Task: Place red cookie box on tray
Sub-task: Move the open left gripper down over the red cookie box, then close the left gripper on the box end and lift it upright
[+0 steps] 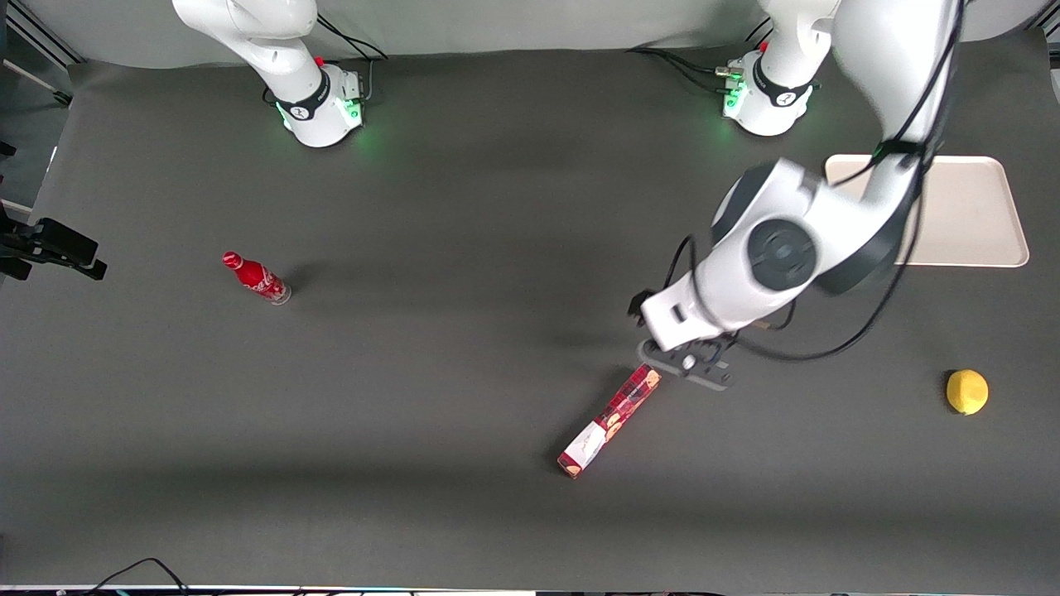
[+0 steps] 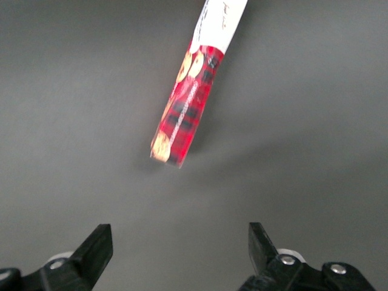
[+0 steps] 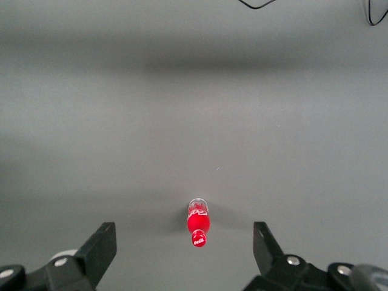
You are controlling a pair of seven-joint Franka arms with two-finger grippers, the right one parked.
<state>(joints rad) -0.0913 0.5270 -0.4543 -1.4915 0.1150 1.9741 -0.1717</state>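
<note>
The red cookie box (image 1: 610,422) lies flat on the dark table, a long red plaid carton with its white panel at the end nearer the front camera. In the left wrist view the red cookie box (image 2: 189,109) lies ahead of the fingers, apart from them. My left gripper (image 1: 686,364) hovers high above the table, short of the box's plaid end, open, with only bare table between its fingertips (image 2: 100,239). The cream tray (image 1: 965,211) lies farther from the camera at the working arm's end of the table, partly hidden by the arm.
A yellow lemon (image 1: 967,391) rests beside the working arm's end of the table. A small red bottle (image 1: 257,278) lies toward the parked arm's end; the right wrist view also shows the bottle (image 3: 198,222). A dark mat covers the table.
</note>
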